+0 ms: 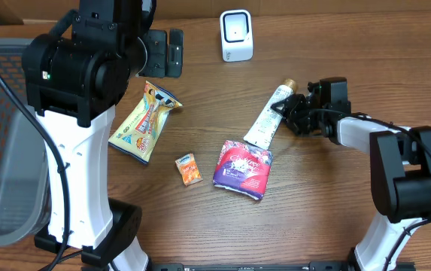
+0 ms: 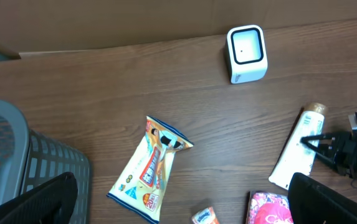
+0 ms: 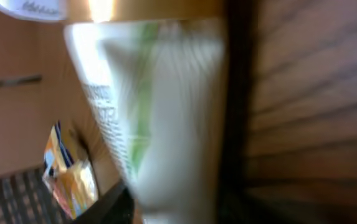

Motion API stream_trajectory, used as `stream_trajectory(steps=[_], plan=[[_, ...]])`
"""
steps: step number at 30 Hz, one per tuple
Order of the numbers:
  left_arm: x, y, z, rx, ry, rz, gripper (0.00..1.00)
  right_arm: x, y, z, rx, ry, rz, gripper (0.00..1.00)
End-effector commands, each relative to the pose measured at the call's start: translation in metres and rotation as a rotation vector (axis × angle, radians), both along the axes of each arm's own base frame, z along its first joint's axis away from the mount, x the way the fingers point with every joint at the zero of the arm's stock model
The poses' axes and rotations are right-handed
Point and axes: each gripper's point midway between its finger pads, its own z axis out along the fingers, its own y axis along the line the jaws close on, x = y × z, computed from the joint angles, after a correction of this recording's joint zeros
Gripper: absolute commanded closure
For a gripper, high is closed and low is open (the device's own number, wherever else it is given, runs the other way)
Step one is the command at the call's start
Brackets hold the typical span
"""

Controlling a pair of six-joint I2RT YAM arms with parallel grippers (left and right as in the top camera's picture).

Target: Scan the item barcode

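Since the right gripper (image 1: 290, 111) straddles the white plastic squeeze tube with the gold cap (image 1: 264, 120) near its cap end, the grip should seat squarely across the tube body before any lift. The right wrist view is blurred, so it cannot be told whether the jaws have clamped or only bracket the tube.

The tube lies flat on the brown wooden table (image 1: 335, 45), right of centre, nearer the arms than the small white box-shaped barcode scanner (image 1: 236, 35).

To do it well: lift clear, go easy on the soft body, and turn the barcode toward the scanner window (barcode not visible from any view).

The left gripper (image 1: 171, 53) hangs at far left, jaws wide, holding nothing.

Count:
- one tube
- one scanner
- one yellow foil snack bag (image 1: 145, 122)
- one small orange packet (image 1: 188, 168)
- one purple-pink soft pack (image 1: 243, 168)
- one grey mesh basket (image 2: 16, 162)
- two arms
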Motion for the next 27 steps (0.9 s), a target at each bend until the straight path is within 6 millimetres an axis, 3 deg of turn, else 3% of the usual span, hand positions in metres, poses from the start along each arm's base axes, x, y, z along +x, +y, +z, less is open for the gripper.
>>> stream_trajectory(steps=[1,3,5,6,8,13,20,23,27], plan=[[0.003,0.000,-0.006,0.013,0.017,-0.010,0.01,-0.044,-0.015,-0.071,-0.123,0.192,-0.030,0.63],[0.003,0.000,-0.006,0.013,0.017,-0.010,0.00,-0.042,-0.014,-0.071,-0.125,0.181,-0.025,0.65],[0.003,0.000,-0.006,0.013,0.017,-0.010,0.00,-0.042,-0.014,-0.071,-0.125,0.181,-0.026,0.77],[0.003,0.000,-0.006,0.012,0.018,-0.010,0.00,-0.042,-0.014,-0.071,-0.125,0.181,-0.026,0.88],[0.003,0.000,-0.006,0.012,0.018,-0.010,0.00,-0.042,-0.014,-0.071,-0.125,0.181,-0.026,0.96],[0.003,-0.001,-0.006,0.007,0.019,-0.014,0.00,-0.042,-0.011,-0.068,-0.115,0.160,0.002,0.96],[0.003,-0.001,-0.006,0.005,0.019,-0.012,0.00,-0.040,-0.008,-0.044,-0.138,0.055,0.110,0.96],[0.003,-0.001,-0.006,0.006,0.019,-0.012,0.00,-0.042,-0.008,-0.020,-0.161,0.000,0.154,0.96],[0.003,-0.001,-0.006,0.006,0.019,-0.012,0.01,-0.054,0.015,0.047,0.051,-0.064,0.248,0.96]])
